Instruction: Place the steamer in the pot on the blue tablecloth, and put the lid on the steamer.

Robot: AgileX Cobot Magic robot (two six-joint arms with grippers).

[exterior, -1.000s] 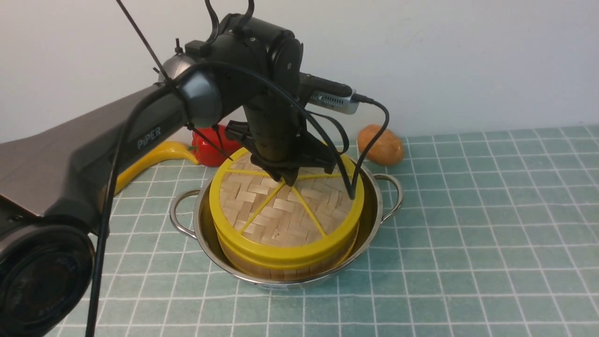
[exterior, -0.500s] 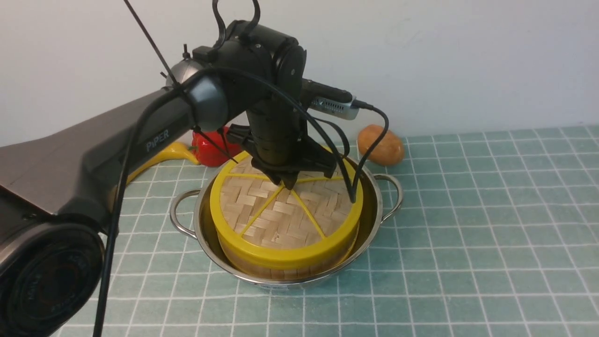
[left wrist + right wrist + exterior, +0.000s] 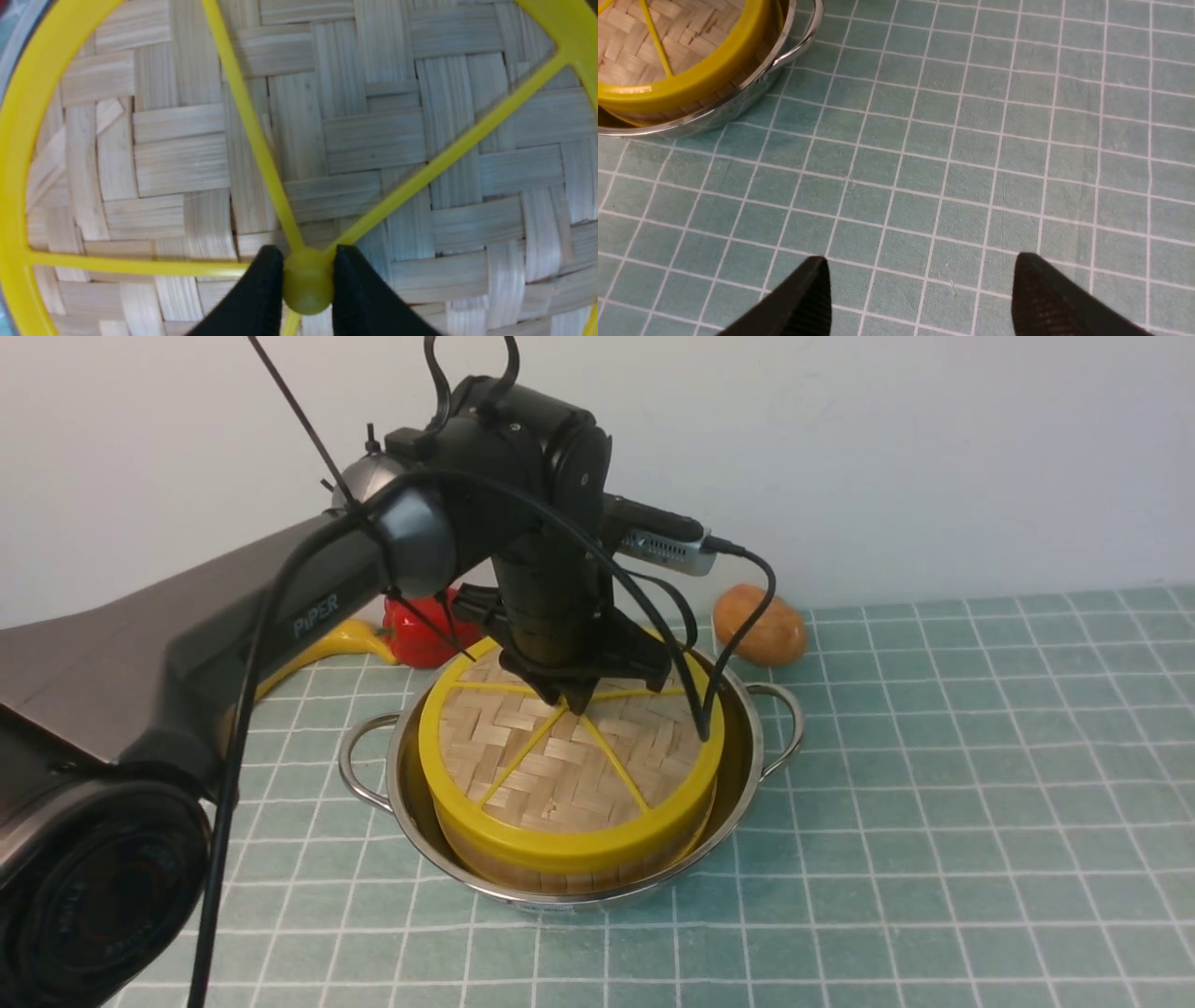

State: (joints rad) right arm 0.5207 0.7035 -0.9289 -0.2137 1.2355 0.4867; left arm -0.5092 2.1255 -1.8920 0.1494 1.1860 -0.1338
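While in the pot (image 3: 752, 747), steamer (image 3: 560, 879) under lid (image 3: 560, 775) (left gripper (image 3: 308, 254) tight on hub (image 3: 308, 289)).

Left arm stretched forward, wrist bent down; left gripper (image 3: 307, 268) pinches lid (image 3: 355, 135) knob. Right gripper (image 3: 920, 284) wide open.

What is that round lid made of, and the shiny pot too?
The lid looks like woven bamboo: pale, matte strips with visible grain, crossed in a basket pattern. Its yellow rim and spokes look like smooth plastic. The pot seems to be polished steel, bright and mirror-like, though the exact metal is a guess.
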